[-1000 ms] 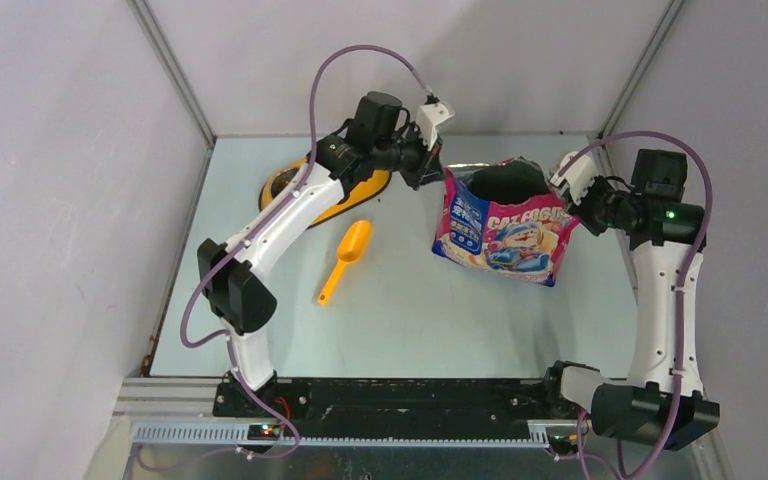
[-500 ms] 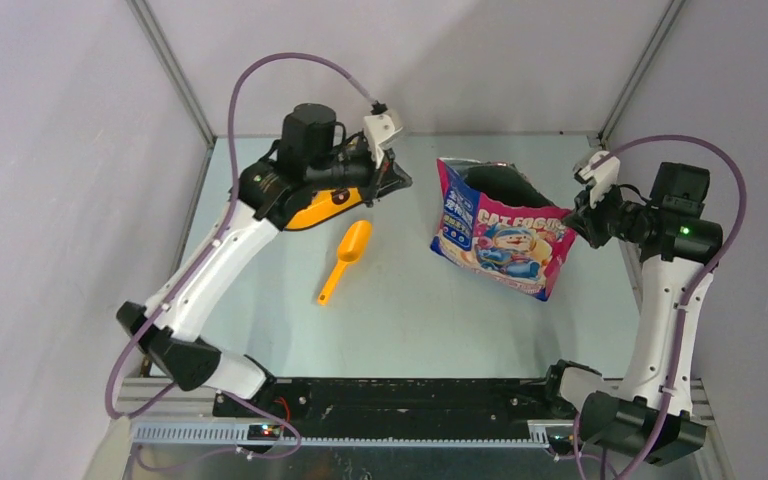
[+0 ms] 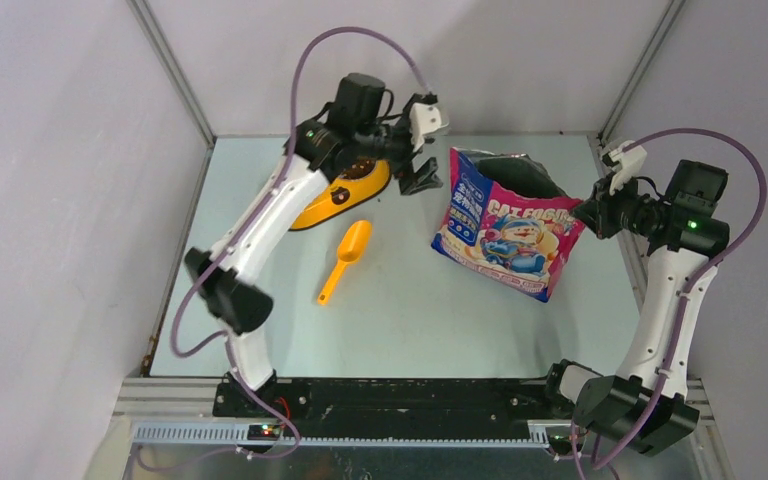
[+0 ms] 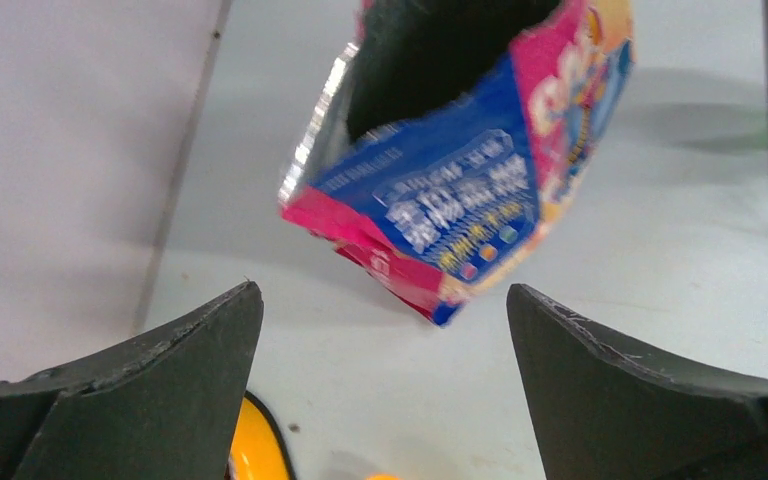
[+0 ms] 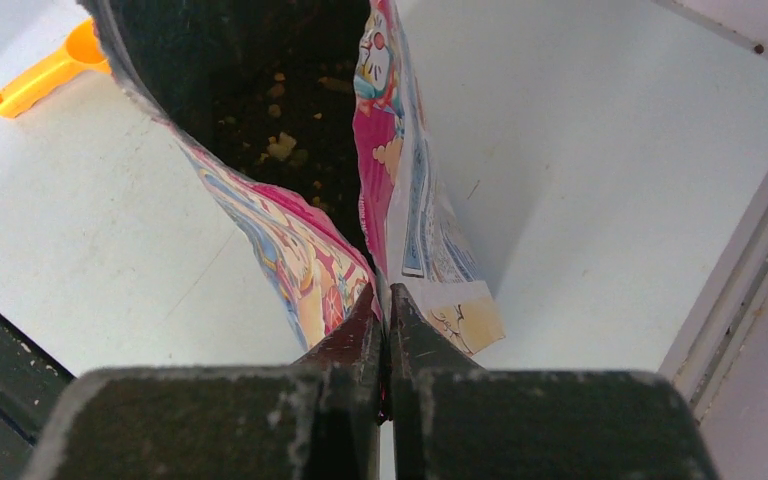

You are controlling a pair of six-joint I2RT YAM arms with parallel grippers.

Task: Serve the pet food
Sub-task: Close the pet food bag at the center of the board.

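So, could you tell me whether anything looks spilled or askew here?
The pouch stands tilted, its ragged open top pinched at one edge by the right gripper. Kibble shows only inside it, none on the table.

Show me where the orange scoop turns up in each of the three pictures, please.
Top external: the orange scoop lies on the table left of centre, between the two arms.
Left wrist: not clearly in it. An orange sliver at the bottom edge could be it, but I cannot tell.
Right wrist: top left corner, left of the pouch.
Shared landmark: the blue-and-pink pouch shows in all three.
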